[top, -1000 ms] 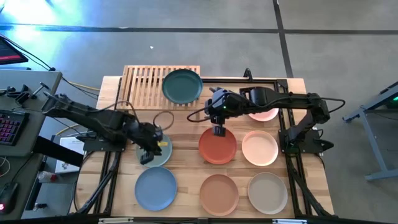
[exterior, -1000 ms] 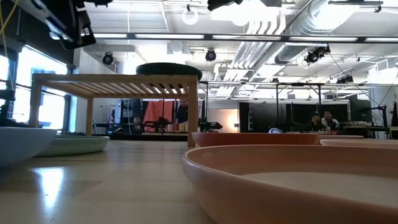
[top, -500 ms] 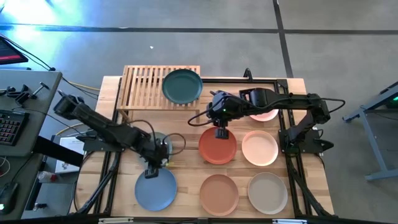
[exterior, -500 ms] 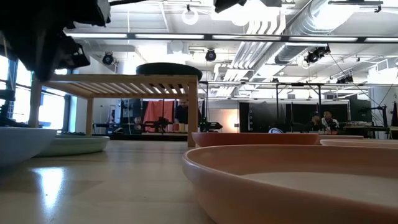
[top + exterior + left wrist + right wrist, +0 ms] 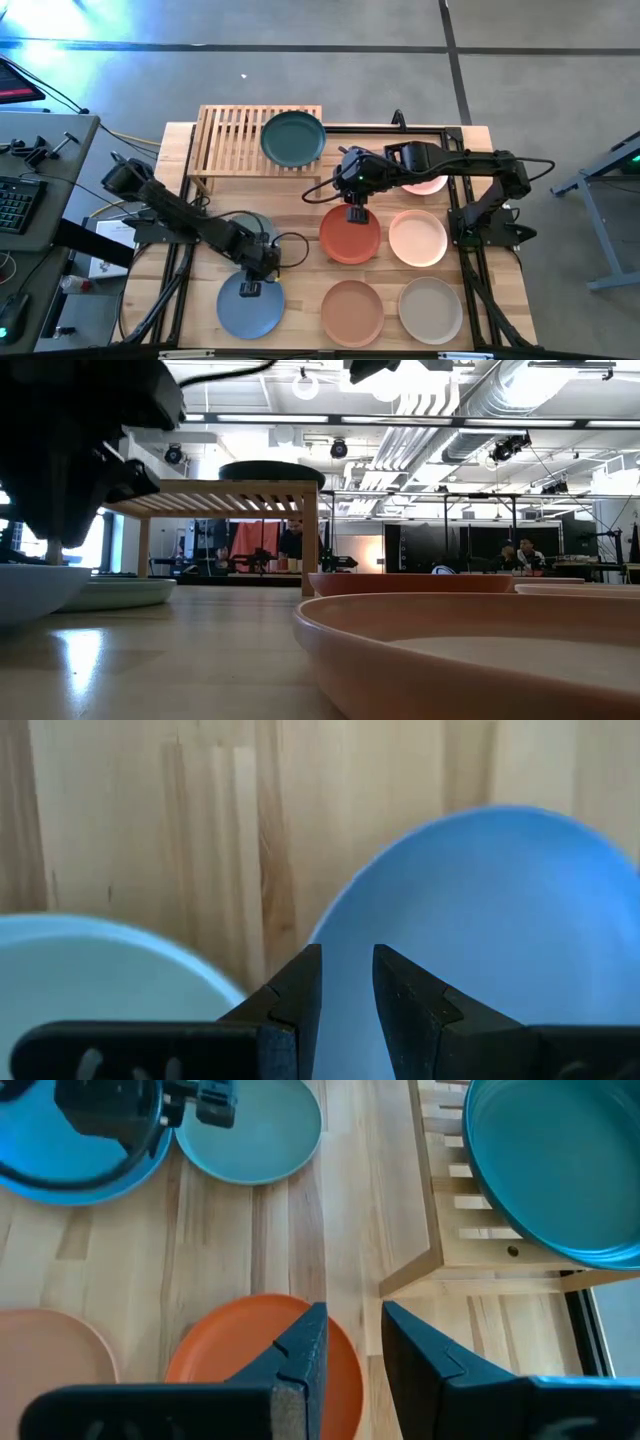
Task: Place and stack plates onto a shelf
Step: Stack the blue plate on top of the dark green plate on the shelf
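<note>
A dark teal plate (image 5: 293,138) lies flat on the right half of the light-wood shelf (image 5: 228,140) at the table's far left. My left gripper (image 5: 251,290) points down, open by a narrow gap, just above the far rim of the blue plate (image 5: 480,910). The sage green plate (image 5: 246,229) lies beyond it, partly under the arm. My right gripper (image 5: 353,213) hangs open by a narrow gap above the far edge of the terracotta plate (image 5: 230,1342). The pink plate (image 5: 428,184) shows only partly under the right arm.
Peach (image 5: 418,238), tan-orange (image 5: 352,310) and beige (image 5: 431,308) plates lie flat on the table's right and near side. The shelf's left half is bare slats. A desk with a keyboard (image 5: 18,200) stands off the table's left edge.
My left gripper has gone down and toward the table's near edge, from above the sage green plate to the far rim of the blue plate, turning a little on the way. No plate has moved.
</note>
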